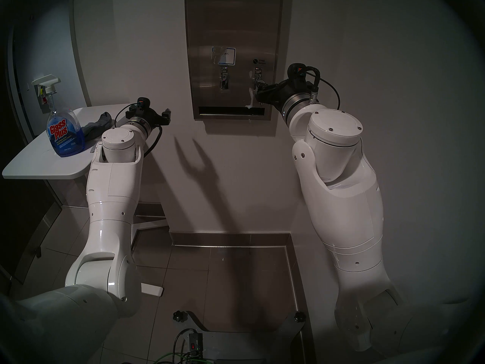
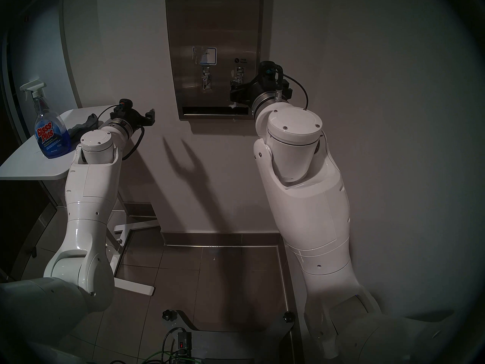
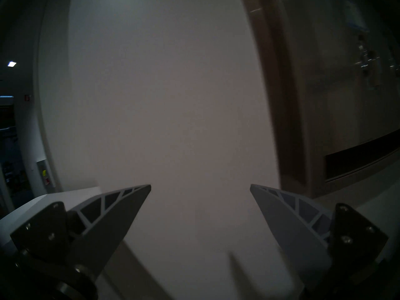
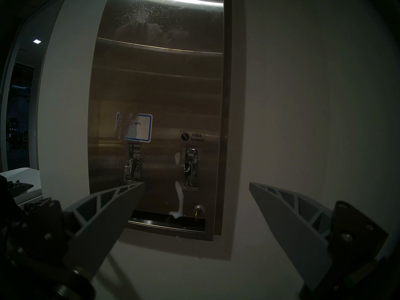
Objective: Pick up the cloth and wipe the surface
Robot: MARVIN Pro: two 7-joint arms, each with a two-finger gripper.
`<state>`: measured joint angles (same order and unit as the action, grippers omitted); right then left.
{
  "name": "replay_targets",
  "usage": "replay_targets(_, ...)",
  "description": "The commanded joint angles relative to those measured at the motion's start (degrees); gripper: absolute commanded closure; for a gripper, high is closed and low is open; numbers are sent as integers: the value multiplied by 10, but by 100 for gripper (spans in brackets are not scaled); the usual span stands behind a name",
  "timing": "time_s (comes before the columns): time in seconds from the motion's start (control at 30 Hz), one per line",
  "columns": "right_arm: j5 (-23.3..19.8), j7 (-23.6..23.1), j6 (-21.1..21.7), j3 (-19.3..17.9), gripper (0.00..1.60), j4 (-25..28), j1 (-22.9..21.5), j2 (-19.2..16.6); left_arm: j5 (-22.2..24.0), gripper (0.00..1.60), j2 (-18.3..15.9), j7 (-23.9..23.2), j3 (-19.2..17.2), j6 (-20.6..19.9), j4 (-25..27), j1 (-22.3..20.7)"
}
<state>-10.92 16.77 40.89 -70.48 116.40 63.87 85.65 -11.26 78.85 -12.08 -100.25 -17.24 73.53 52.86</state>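
Both claws, left claw (image 3: 200, 186) and right claw (image 4: 195, 182), gape empty; spray bottle (image 1: 62, 129) seemingly holds blue liquid beside cloth (image 1: 97, 125).

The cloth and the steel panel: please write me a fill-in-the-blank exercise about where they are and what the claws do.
1. The cloth lies on the white table, just behind the blue ____ bottle.
2. The left claw is open and holds ____.
3. The right claw is ____ and points at the steel panel.
4. A streak of white ____ runs down the panel, beside the right lever.

Missing words: spray; nothing; open; foam
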Motion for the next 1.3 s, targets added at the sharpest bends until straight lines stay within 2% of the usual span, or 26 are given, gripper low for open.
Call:
replay_targets(0.0,2,0,-4,-1,0,13,-13,2,-15,0,-26,47,-9,-11,-3,-63)
replay_targets(0.07,2,0,-4,-1,0,13,-13,2,-18,0,-31,59,-12,-17,-8,-69)
replay_targets(0.1,2,0,-4,-1,0,13,-13,2,-22,0,-31,68,-15,-25,-24,-87)
replay_targets(0.2,2,0,-4,-1,0,13,-13,3,-29,0,-42,88,-15,-30,-22,-78)
replay_targets(0.3,2,0,-4,-1,0,13,-13,3,-42,0,-48,110,-13,-50,-50,-100)
replay_targets(0.33,2,-1,-4,-1,0,13,-13,3,-40,0,-51,115,-13,-48,-39,-87)
replay_targets(0.43,2,-1,-4,-1,0,13,-13,3,-39,0,-50,131,-16,-63,-63,-110)
replay_targets(0.8,2,-1,-4,-2,0,14,-13,4,-38,0,-64,176,-24,-88,-106,-141)
replay_targets(1.0,3,-1,-4,-2,0,14,-13,4,-24,0,-69,195,-46,-105,-136,-164)
replay_targets(1.03,3,-1,-4,-2,0,14,-13,4,-20,0,-72,195,-48,-104,-130,-156)
replay_targets(1.07,3,-1,-4,-2,0,14,-13,4,-17,0,-70,198,-54,-109,-146,-171)
replay_targets(1.27,3,-1,-3,-2,0,14,-13,4,10,0,-72,203,-73,-118,-176,-185)
